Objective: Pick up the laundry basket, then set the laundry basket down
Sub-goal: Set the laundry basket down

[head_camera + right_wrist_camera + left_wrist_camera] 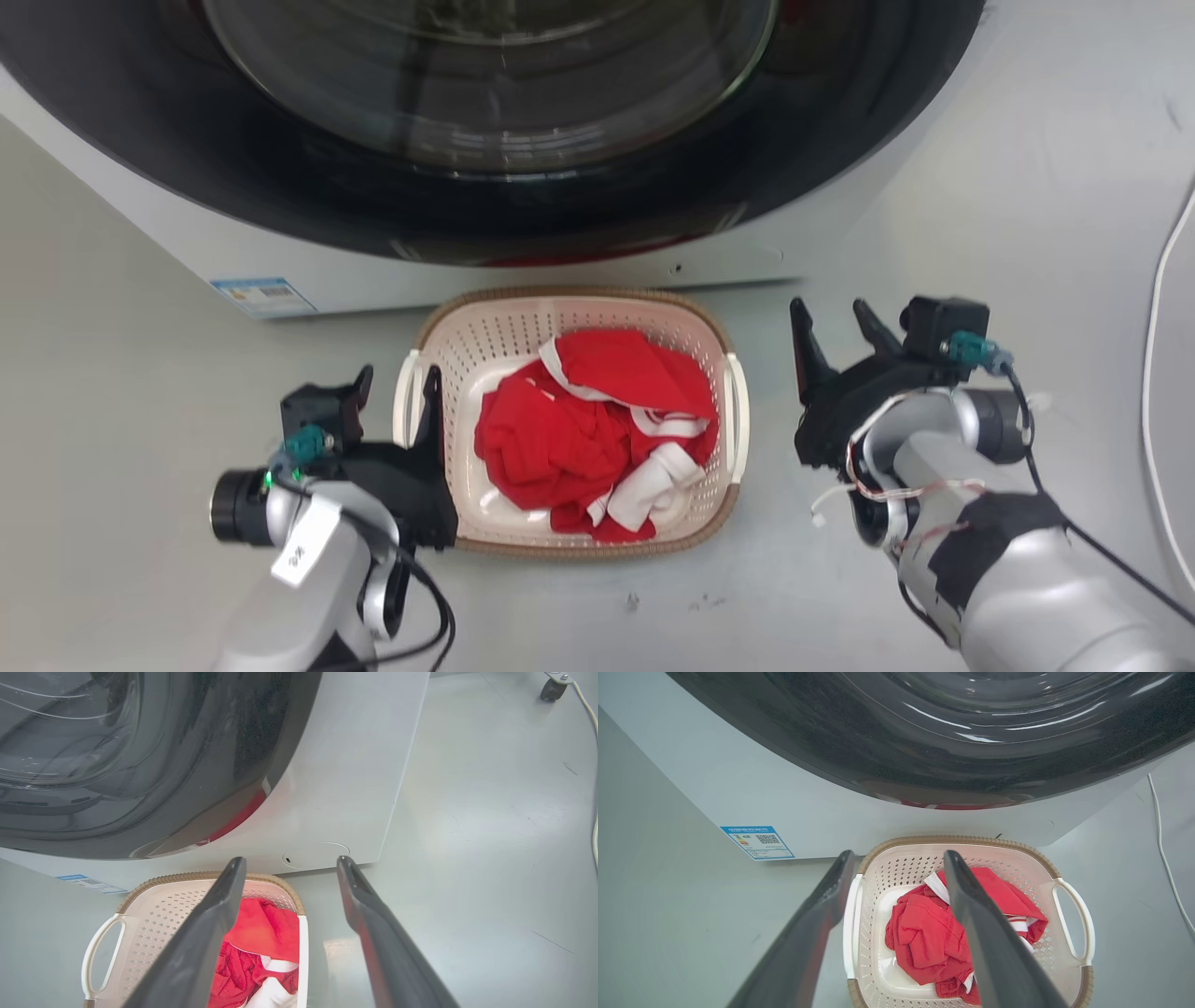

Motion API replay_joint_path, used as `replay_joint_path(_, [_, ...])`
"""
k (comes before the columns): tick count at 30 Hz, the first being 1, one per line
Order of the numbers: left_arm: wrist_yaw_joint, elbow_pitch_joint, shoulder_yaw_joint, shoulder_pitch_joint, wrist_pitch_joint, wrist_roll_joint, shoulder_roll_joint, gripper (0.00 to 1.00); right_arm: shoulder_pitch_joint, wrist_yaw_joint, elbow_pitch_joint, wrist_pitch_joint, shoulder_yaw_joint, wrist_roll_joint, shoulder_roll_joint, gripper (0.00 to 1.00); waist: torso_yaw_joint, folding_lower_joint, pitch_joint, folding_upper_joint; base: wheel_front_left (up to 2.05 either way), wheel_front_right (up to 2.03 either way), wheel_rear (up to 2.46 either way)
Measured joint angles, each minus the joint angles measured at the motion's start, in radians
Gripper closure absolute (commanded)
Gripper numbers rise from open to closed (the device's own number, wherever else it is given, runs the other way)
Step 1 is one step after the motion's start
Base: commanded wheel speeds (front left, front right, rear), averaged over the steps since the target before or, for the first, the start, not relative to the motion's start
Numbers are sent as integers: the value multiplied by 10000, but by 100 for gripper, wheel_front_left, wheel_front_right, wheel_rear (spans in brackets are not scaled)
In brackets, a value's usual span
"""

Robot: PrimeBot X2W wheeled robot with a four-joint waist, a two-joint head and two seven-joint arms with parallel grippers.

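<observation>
Perforated plastic laundry basket (485,347), red cloth (597,420), glossy dark door (467,210)

Bright, even, diffuse light. White streak glare on washer door (971,737); pale reflection on floor (341,947). Faint shadow beside basket (154,914). Wrist views bowed at edges; near fingers (994,952) soft.

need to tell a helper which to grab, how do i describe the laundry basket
Find the big washing machine with the dark round door. On the grey floor in front of it sits the laundry basket: small, cream, full of holes, with a brown woven-look rim, white side handles and red clothes inside.
</observation>
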Motion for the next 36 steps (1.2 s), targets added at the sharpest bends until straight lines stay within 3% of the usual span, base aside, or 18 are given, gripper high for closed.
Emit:
replay_joint_path(12, [176,-2406,466,2770,0,1011,242,0,2827,0,-2186,0,-1269,-999,-520,0,252,0,-1785,0,0,0,0])
replay_joint_path(25, [265,-4890,1223,5777,0,1881,704,0,6495,-2,-4435,2,-3206,-2577,-523,0,517,0,-3695,-1,0,0,0])
replay_joint_path(36, [274,-6763,2226,7405,0,2780,663,0,8368,-10,-6707,0,-4730,-4316,-219,0,619,1,-4538,0,0,0,0])
